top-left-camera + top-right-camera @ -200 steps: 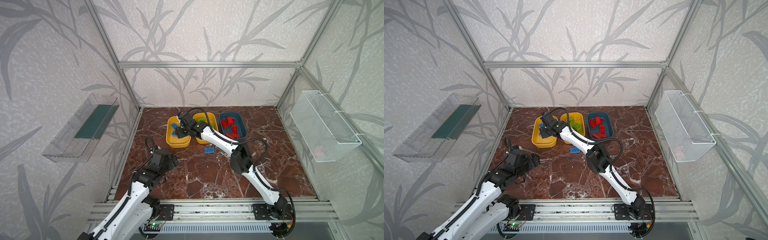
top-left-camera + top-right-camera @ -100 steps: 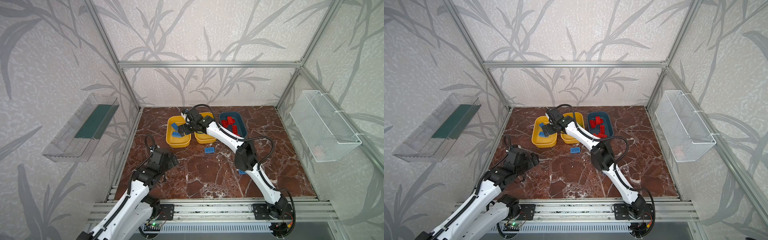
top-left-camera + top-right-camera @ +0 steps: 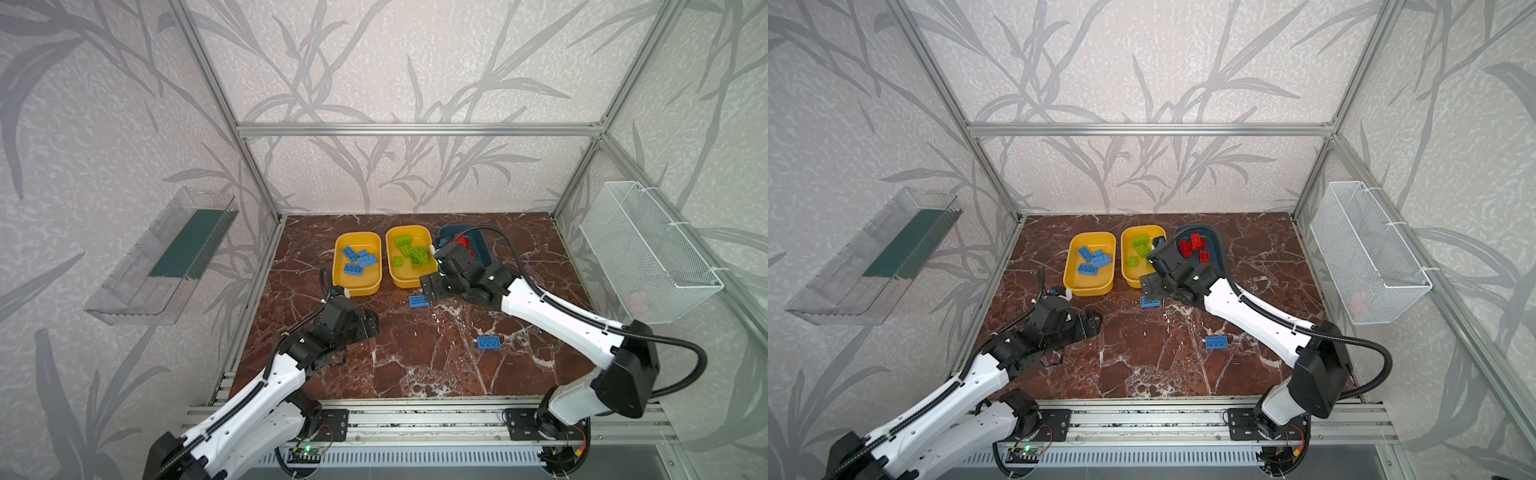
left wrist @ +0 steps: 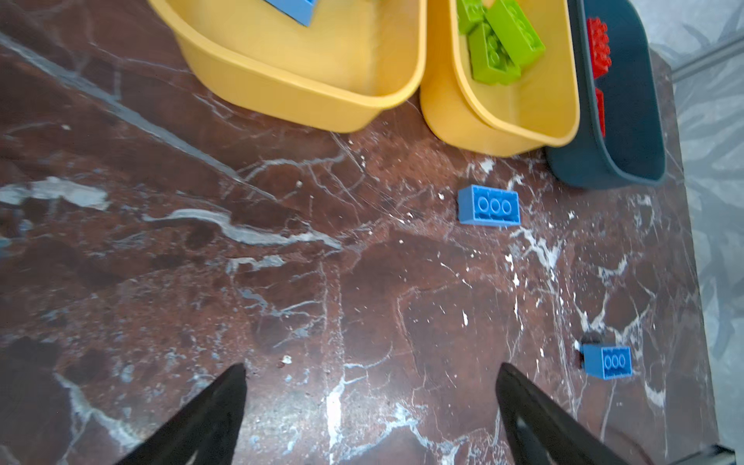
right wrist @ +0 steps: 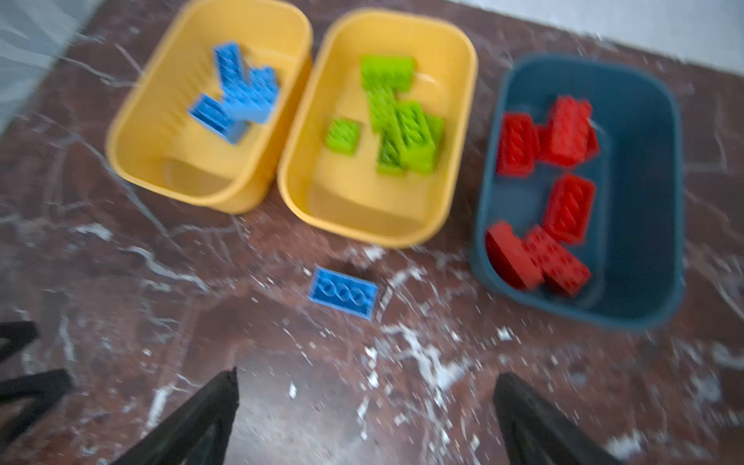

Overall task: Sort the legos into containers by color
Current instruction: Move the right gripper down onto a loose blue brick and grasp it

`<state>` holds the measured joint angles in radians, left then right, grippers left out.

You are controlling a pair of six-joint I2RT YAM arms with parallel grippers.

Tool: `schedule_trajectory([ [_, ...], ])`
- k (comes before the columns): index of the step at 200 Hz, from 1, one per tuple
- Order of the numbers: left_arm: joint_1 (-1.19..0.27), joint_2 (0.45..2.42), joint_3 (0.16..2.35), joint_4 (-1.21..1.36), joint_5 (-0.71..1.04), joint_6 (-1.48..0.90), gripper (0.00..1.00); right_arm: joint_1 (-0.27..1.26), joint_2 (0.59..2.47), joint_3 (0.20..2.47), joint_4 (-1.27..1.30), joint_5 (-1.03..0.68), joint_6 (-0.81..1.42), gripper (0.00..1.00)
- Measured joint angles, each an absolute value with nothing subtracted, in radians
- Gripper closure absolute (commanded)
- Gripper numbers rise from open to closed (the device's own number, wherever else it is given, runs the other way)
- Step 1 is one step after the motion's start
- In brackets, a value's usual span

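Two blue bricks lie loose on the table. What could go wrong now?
The small blue plastic brick by the open right gripper lies nearest the yellow plastic tub of lime green bricks and might get dropped there. The right arm passes close by the dark teal plastic tub and could knock it.

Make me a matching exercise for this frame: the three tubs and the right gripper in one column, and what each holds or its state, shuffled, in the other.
Column one
1. outer yellow tub
2. middle yellow tub
3. dark blue tub
4. right gripper

Column two
A. holds red bricks
B. open, with nothing between the fingers
C. holds green bricks
D. holds blue bricks

Pairs: 1-D, 2-C, 3-A, 4-B
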<state>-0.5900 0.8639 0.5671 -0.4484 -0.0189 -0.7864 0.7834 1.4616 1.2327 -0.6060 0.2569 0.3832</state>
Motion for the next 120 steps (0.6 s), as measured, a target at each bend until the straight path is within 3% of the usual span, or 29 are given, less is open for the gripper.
schedule_trajectory([
  [52,-0.749,1.013,0.595,-0.366,-0.035,-0.786,0.04,0.712,1.238,0.893,-0.743,0.303,0.511,0.01],
  [120,-0.910,1.231,0.711,-0.290,-0.065,-0.786,0.04,0.608,1.205,0.720,-0.738,0.204,0.578,0.00],
])
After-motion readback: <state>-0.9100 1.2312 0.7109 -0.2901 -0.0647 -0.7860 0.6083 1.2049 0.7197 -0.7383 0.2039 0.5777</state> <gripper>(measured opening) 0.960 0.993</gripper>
